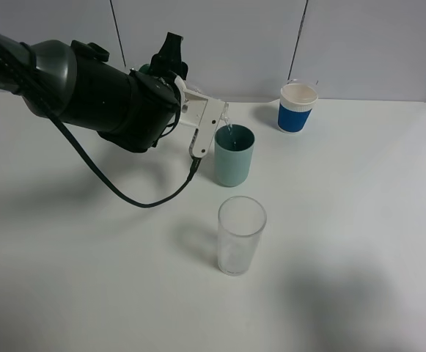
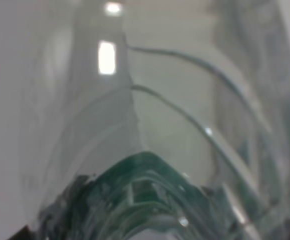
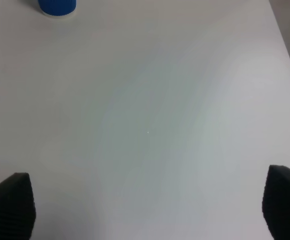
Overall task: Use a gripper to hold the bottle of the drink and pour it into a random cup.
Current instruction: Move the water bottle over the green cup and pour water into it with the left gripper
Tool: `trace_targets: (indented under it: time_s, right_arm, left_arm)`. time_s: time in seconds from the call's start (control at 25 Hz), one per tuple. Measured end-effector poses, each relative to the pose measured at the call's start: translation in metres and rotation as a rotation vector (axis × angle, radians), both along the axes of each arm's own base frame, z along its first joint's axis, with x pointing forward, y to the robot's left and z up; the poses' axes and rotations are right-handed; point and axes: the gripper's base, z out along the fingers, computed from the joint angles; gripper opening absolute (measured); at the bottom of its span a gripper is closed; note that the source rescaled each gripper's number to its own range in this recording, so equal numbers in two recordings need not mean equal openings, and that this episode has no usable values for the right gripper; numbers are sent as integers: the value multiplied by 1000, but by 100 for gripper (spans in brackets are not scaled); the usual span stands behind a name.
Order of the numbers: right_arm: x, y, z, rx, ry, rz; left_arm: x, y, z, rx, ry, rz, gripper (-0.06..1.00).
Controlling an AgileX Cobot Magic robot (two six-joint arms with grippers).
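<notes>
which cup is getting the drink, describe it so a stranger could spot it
On the white table, follow the black arm to its tip. The cup stands beside it: opaque teal-green, unlike the clear glass in front and the blue-and-white paper cup behind.

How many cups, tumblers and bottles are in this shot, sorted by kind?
Teal plastic cup: 1
Clear glass tumbler: 1
Blue-and-white paper cup: 1
Clear bottle with a green label, tipped over the teal cup: 1
Total: 4
</notes>
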Motion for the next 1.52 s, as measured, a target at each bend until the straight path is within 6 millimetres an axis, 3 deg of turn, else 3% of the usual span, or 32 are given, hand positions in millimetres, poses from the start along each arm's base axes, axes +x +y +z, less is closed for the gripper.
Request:
trace_targets:
  time_s: [1.52]
  right_arm:
    - [0, 0, 0, 0, 0, 0]
  left_arm:
    - [1, 1, 2, 92, -13, -21, 4]
